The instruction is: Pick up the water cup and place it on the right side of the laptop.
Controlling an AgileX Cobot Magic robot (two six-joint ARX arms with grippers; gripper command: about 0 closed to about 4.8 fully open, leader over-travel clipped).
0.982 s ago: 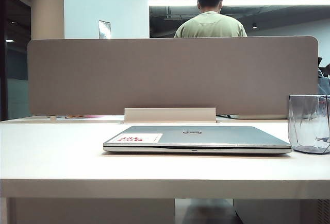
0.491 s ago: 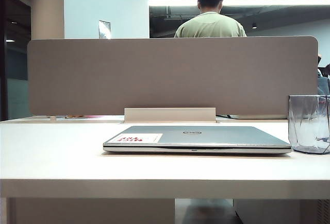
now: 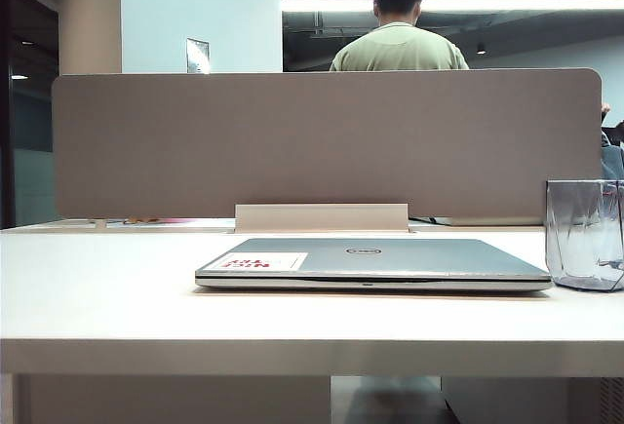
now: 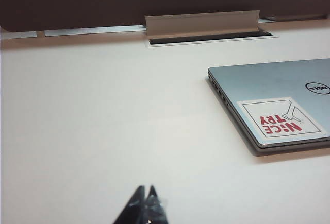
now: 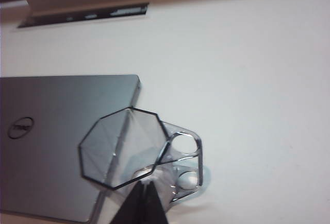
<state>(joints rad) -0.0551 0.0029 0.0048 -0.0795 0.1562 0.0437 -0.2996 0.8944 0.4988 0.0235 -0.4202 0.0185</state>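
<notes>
The right gripper (image 5: 143,193) has its two dark fingertips pinched together to a point, nothing between them, hanging above the table (image 5: 247,69) with the water cup (image 5: 124,149) just under its tips. From that wrist camera we look straight down into the cup's faceted rim, with a clear looped handle jutting off one side; the cup stands upright on the table, right beside the laptop (image 5: 56,136), whose edge shows through the glass.

Over to the left gripper (image 4: 144,203): its tips are pressed together too, clamped on nothing, poised over bare table (image 4: 103,121) well apart from the laptop (image 4: 273,95). The lid is down, the round logo and the white sticker with red print facing up.

In the exterior view no arm shows. The laptop (image 3: 370,260) lies flat in the centre of the frame on the pale table (image 3: 97,288), and the water cup (image 3: 583,234) stands at the far right edge, just beside the laptop's right end, partly cut off by the frame. Behind runs a grey divider panel (image 3: 322,141), and above it, top centre, a person (image 3: 398,29) in a light green shirt with his back turned.
</notes>
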